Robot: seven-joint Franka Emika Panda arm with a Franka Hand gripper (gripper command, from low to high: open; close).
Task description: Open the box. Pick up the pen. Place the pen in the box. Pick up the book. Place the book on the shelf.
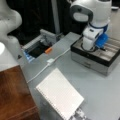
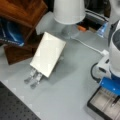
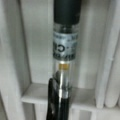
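Hovering inside the open box point(image 1: 105, 53), the claw point(image 1: 88, 46), its grip unreadable, is judged working at the pen point(image 3: 63, 57) in a compartment, needing a gentle touch.

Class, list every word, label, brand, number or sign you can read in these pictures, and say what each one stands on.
Pen, silvery band label: dark print, too blurred to read.
Blue item under the shelf: no legible text.
Book, box: no text visible.
End effector: not clearly in view; the wrist view shows the pen in the box's lining compartments.
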